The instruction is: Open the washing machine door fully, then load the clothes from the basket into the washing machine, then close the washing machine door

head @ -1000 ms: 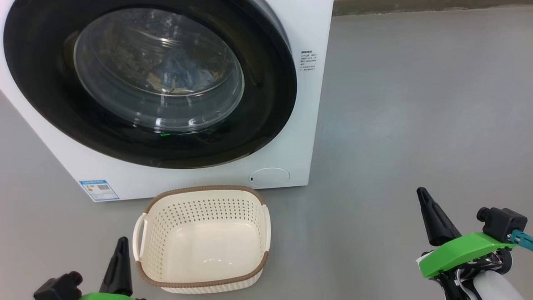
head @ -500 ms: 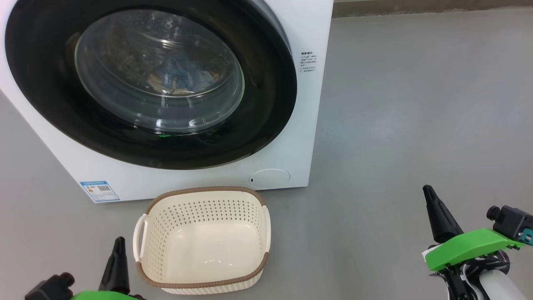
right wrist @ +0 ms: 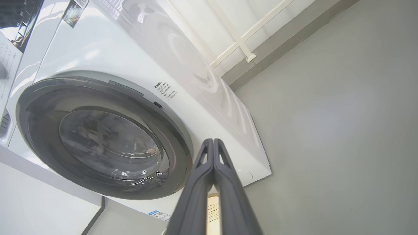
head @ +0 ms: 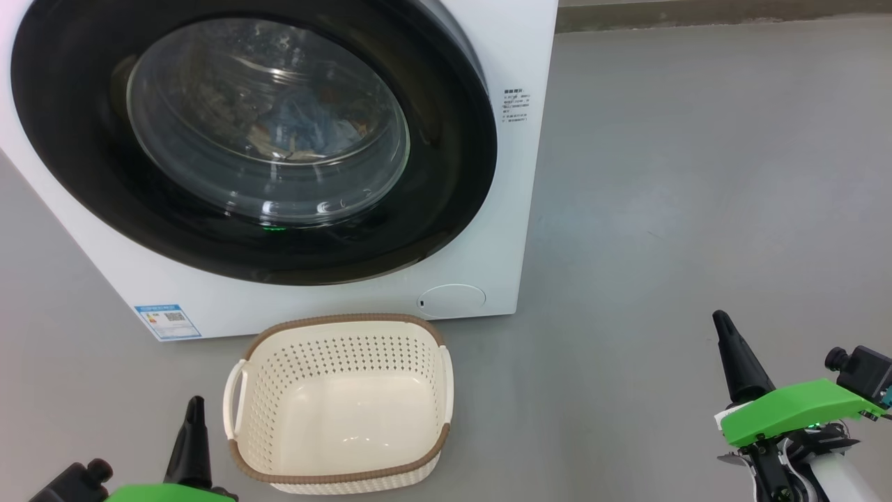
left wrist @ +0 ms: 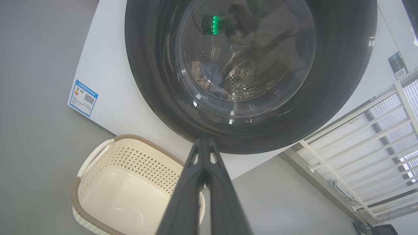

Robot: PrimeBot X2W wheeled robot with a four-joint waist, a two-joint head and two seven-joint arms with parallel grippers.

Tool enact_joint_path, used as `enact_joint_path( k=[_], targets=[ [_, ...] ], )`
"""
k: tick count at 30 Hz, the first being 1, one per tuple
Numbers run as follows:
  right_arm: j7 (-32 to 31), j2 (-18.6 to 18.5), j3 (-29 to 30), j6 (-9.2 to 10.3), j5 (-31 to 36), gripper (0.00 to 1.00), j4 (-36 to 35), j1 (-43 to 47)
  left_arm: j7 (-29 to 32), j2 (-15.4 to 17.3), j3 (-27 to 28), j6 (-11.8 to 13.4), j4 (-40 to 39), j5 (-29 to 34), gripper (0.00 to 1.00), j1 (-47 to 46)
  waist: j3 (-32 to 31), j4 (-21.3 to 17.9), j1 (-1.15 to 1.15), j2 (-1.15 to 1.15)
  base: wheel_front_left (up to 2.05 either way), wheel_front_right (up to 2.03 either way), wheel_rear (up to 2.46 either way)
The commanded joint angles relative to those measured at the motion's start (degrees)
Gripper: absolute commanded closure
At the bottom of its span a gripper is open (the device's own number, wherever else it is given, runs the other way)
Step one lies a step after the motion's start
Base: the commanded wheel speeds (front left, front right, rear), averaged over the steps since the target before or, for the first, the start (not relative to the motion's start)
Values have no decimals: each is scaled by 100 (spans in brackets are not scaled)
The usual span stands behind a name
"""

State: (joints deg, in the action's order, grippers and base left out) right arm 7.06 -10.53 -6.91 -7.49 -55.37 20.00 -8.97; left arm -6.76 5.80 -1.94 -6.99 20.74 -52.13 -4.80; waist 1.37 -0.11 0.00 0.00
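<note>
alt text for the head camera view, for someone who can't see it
A white washing machine, its round black-rimmed door closed with blue clothes visible through it, stands on a grey floor. An empty cream basket sits in front of it. The left gripper at lower left and right gripper at lower right are both shut, holding nothing.

I stood in a bare laundry corner, plainer than a lived-in home. A big white washing machine [head: 519, 174] sat at my eleven o'clock, straight on a smooth grey floor [head: 697, 174] that ran unbroken out to two o'clock. A cream basket [head: 334, 320] stood on that floor at twelve, just before the machine. A dark skirting [head: 697, 14] edged the floor at one o'clock, and a white barred frame [left wrist: 359, 137] lined the pale wall beside the machine.
</note>
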Motion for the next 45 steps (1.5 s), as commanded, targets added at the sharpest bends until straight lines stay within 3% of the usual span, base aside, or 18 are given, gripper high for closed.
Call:
enact_joint_path(
  k=[1,45],
  targets=[
    [-35,-35,55,0,-163,100,-171,-70,40,47,121,-10,-194,-153,100,-160,-2,0,0,0,0,0,0],
    [-752,389,749,0,-2164,100,-390,102,766,-143,535,-26,-446,-2312,100,-173,-78,6,0,0,0,0,0]
  ],
)
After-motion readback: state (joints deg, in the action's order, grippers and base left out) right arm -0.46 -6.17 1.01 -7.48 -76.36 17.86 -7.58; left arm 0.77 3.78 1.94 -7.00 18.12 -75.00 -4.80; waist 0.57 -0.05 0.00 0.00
